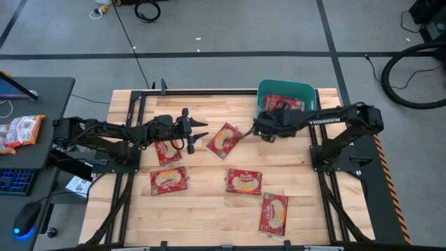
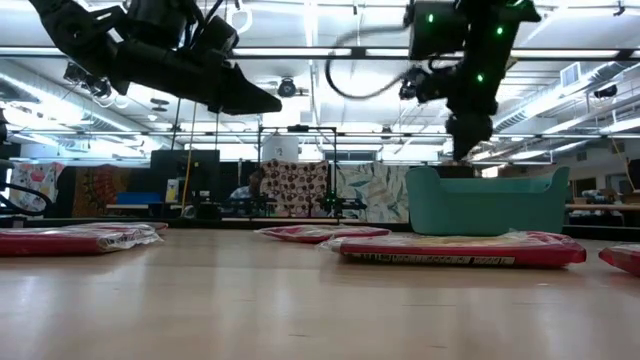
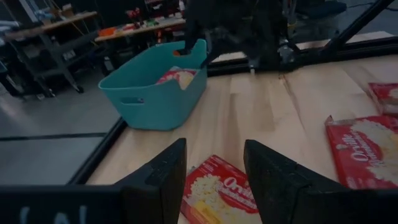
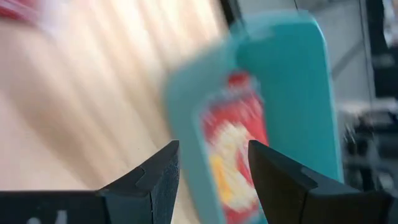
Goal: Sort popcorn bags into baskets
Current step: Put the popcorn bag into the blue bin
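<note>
A teal basket [image 1: 310,90] stands at the table's far right with a red popcorn bag [image 1: 281,102] inside; it also shows in the left wrist view [image 3: 155,93] and the low view [image 2: 485,200]. Several red popcorn bags lie flat on the wood, among them one [image 1: 224,140] at the centre, one [image 1: 167,150] under the left arm and one [image 1: 274,213] near the front edge. My left gripper [image 1: 201,130] hovers open above the table, a bag [image 3: 217,193] below its fingers. My right gripper [image 1: 258,130] hangs open beside the basket's near left corner, tipped down toward it [image 4: 273,93].
Two more bags [image 1: 168,180] [image 1: 243,182] lie in the table's middle row. A desk on the left carries a keyboard, a mouse and packets [image 1: 21,130]. Black frame rails [image 1: 132,174] run along the table's sides. Bare wood lies at the near left.
</note>
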Controlling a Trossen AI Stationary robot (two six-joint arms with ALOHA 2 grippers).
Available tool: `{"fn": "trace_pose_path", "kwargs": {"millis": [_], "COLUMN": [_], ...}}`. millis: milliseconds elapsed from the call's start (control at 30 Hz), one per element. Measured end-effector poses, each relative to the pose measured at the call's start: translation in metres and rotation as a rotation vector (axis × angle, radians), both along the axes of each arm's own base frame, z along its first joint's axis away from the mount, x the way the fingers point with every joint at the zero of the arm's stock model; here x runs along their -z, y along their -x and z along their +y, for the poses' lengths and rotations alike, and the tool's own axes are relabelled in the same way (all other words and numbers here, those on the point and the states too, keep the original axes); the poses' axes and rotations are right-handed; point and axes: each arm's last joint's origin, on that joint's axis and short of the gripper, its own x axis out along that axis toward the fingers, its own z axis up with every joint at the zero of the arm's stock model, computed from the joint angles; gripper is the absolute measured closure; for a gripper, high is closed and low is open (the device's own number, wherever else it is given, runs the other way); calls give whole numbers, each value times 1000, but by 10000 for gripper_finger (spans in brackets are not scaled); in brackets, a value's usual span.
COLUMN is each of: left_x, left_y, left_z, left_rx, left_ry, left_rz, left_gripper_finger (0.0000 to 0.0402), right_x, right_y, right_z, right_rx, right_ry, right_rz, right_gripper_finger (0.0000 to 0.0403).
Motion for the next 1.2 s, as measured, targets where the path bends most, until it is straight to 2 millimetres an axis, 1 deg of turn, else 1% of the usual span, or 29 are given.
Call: {"fn": "trace_pose_path", "kwargs": {"millis": [67,167,333,400,467,567,633,700,833,967,1067,1200], "left_x": [0,0,3,8,17,34,40,40,30,24,27,29], "left_y": [0,0,1,2,4,12,18,22,30,39,49,49], "left_z": [0,0,0,-1,-1,-4,-5,-7,-13,-24,-32,-41], "left_rx": [6,4,-11,-22,-35,-58,-73,-93,-154,-154,-169,-143], "left_ry": [16,42,118,168,234,349,420,494,598,597,520,479], "left_rz": [-3,-6,9,47,135,325,479,621,824,1003,1127,1141], "left_gripper_finger": [237,237,237,237,237,237,237,237,237,237,237,237], "right_x": [3,14,30,34,38,44,46,49,53,57,61,60], "right_y": [-7,-16,-25,-27,-28,-28,-28,-29,-31,-29,-26,-27], "right_z": [13,33,62,69,74,77,77,74,67,65,65,68], "right_rx": [-73,-209,-424,-497,-552,-596,-617,-637,-654,-648,-648,-663], "right_ry": [-4,-40,-135,-171,-193,-181,-157,-134,-96,-92,-96,-91], "right_rz": [-45,-116,-232,-267,-300,-322,-336,-360,-425,-426,-419,-453], "right_gripper_finger": [208,208,209,208,208,208,208,208,208,208,208,208]}}
